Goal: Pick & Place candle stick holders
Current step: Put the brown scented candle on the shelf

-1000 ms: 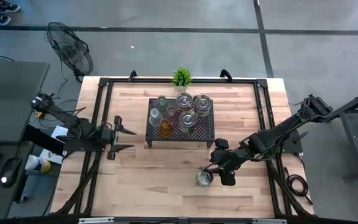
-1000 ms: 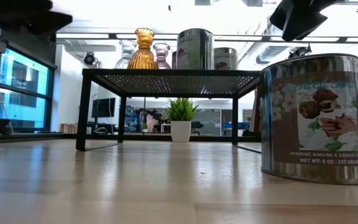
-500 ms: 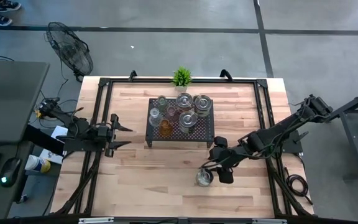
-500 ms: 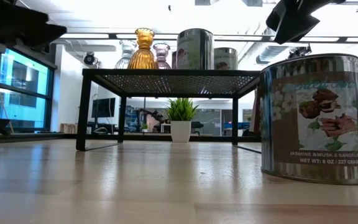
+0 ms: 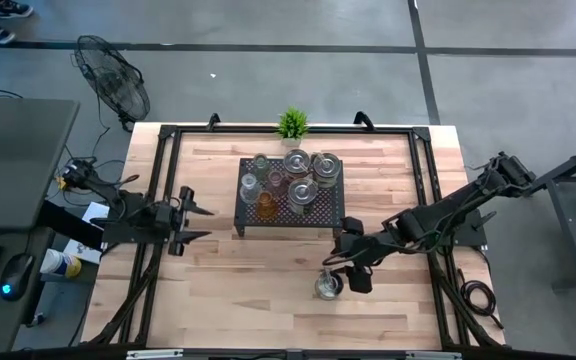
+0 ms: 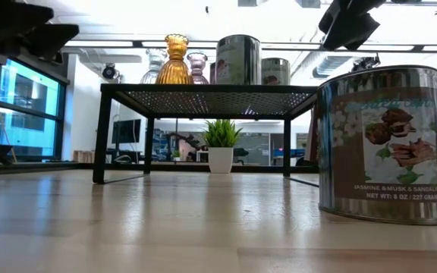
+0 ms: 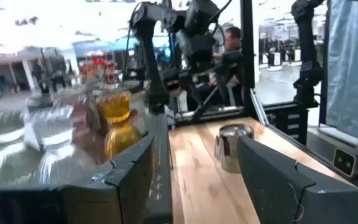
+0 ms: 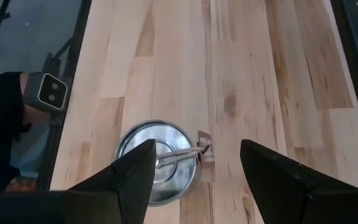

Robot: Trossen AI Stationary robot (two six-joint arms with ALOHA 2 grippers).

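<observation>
A black perforated rack (image 5: 334, 214) stands at the table's middle and carries several candle stick holders: an amber glass one (image 6: 175, 61), clear and pink glass ones, and silver tins (image 6: 238, 58). One silver tin (image 5: 328, 286) with a flower label (image 6: 385, 144) stands upright on its base on the bare wood, nearer the front edge. My right gripper (image 8: 194, 168) hangs open above this tin, pointing slantwise down, one finger over the tin's top (image 8: 157, 163) and the other off to its side, both clear of it. My left gripper (image 5: 206, 223) waits open at the table's left edge, pointing level at the rack.
A small green potted plant (image 5: 291, 124) stands at the far edge behind the rack. A black frame rail (image 5: 163, 180) runs around the table. Bare wood lies left of the tin and along the front (image 5: 238, 290). A fan (image 5: 113, 85) stands off the table.
My left gripper has sunk a little at the table's left edge, still open. The tin and the holders on the rack have stayed where they were.
</observation>
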